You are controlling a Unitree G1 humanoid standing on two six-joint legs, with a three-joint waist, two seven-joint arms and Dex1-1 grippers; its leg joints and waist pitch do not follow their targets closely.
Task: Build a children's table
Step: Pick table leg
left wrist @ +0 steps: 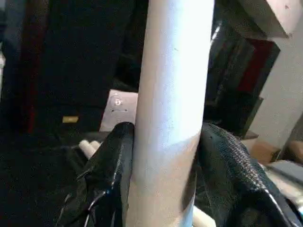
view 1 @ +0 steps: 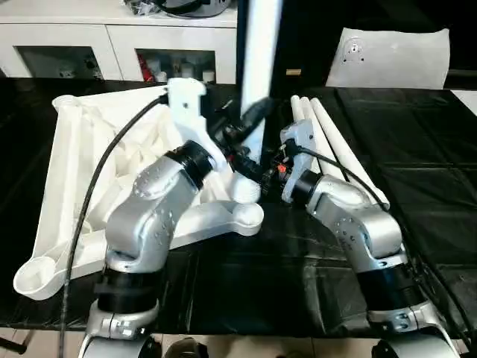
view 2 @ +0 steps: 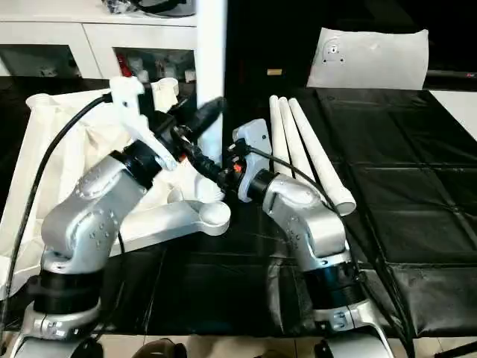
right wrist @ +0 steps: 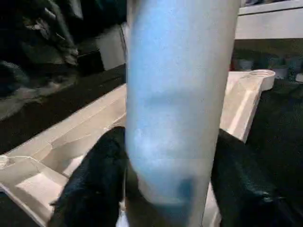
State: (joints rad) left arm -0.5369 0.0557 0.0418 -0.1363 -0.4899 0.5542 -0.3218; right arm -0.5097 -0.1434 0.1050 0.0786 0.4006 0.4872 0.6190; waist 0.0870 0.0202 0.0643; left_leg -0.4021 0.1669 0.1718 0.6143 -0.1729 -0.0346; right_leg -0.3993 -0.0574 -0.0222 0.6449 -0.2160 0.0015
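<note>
Left eye view: upright white leg (view 1: pixel 260 67) at centre top, foot held just above the near corner socket (view 1: pixel 245 215) of the upturned table top (view 1: pixel 74 171), lying ribbed side up at left of frame on the black-covered table (view 1: pixel 417 224). Three spare legs (view 1: pixel 328 138) side by side, right of centre. Probably light, stiff, smooth plastic; slippery and round, so best gripped low on the shaft, close above the socket, squarely across. Left gripper (left wrist: pixel 163 189): black fingers (left wrist: pixel 106 179) clasped on the leg, one each side. Right gripper (right wrist: pixel 170 189): fingers (right wrist: pixel 94 184) flanking the same leg, touching or nearly so; whether gripping or letting go, cannot tell. White cabinet (view 1: pixel 74 37) along the upper left.
</note>
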